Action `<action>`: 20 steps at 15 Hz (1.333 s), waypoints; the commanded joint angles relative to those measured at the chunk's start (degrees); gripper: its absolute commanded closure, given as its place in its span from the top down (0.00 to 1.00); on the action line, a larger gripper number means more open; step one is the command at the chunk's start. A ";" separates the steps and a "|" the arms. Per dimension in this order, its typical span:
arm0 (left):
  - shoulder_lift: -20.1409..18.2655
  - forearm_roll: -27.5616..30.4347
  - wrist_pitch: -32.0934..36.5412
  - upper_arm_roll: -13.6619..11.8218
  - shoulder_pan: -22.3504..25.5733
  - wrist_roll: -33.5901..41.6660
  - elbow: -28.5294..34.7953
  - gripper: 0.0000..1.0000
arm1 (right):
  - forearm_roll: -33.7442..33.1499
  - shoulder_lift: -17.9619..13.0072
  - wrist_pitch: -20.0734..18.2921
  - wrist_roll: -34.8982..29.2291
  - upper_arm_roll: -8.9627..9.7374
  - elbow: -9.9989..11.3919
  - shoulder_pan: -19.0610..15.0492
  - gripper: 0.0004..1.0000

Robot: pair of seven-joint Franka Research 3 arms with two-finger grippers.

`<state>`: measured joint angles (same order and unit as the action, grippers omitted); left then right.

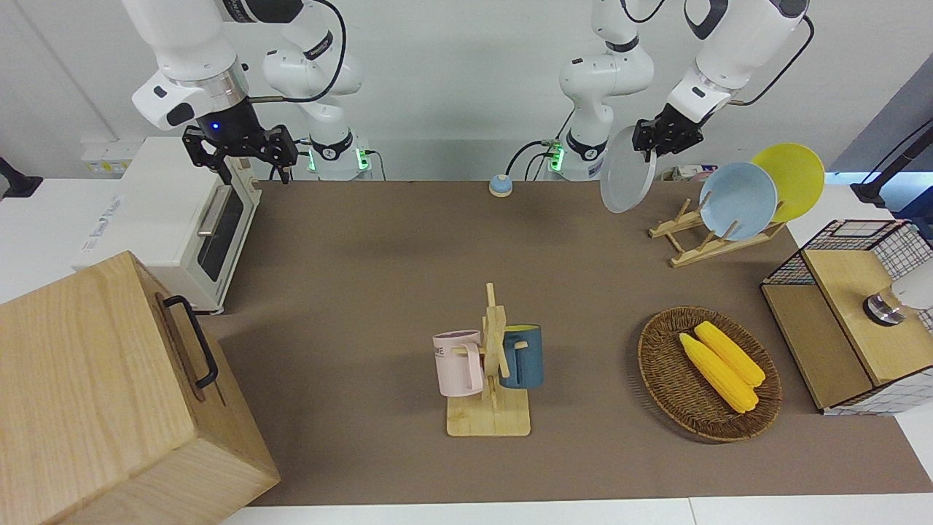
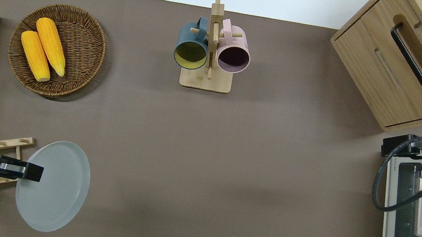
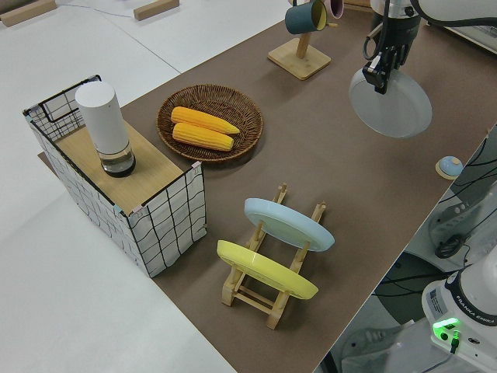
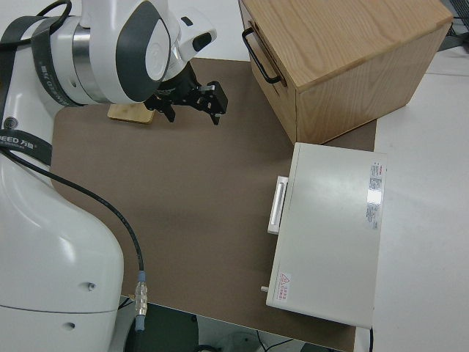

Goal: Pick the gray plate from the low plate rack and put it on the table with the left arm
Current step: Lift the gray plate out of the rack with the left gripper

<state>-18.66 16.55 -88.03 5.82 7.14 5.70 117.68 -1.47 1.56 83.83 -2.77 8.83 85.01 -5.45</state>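
The gray plate (image 1: 625,173) hangs tilted in the air, clear of the low plate rack (image 1: 681,224). My left gripper (image 1: 651,138) is shut on its upper rim. In the overhead view the gray plate (image 2: 53,186) is over bare table (image 2: 230,159), beside the low plate rack (image 2: 12,144) on the side toward the right arm's end. The left side view shows the gray plate (image 3: 390,103) dangling below the left gripper (image 3: 377,76), well off the rack (image 3: 264,289). The right gripper (image 1: 240,154) is parked and open.
A light blue plate (image 1: 738,200) and a yellow plate (image 1: 791,179) lean in the rack. A mug stand (image 1: 490,364) with two mugs stands mid-table. Also there: a corn basket (image 1: 707,372), a wire crate (image 1: 853,313), a small blue knob (image 1: 500,185), a toaster oven (image 1: 182,219) and a wooden cabinet (image 1: 95,394).
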 commanded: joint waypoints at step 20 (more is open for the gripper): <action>4.95 20.11 -11.20 -3.71 13.69 36.31 21.45 0.00 | 0.16 0.11 -0.34 -0.22 -0.22 -0.29 0.26 0.98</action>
<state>-12.73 35.10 -97.45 1.84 20.71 40.45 137.28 -1.47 1.56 83.83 -2.77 8.83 85.01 -5.45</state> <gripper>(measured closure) 0.921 0.013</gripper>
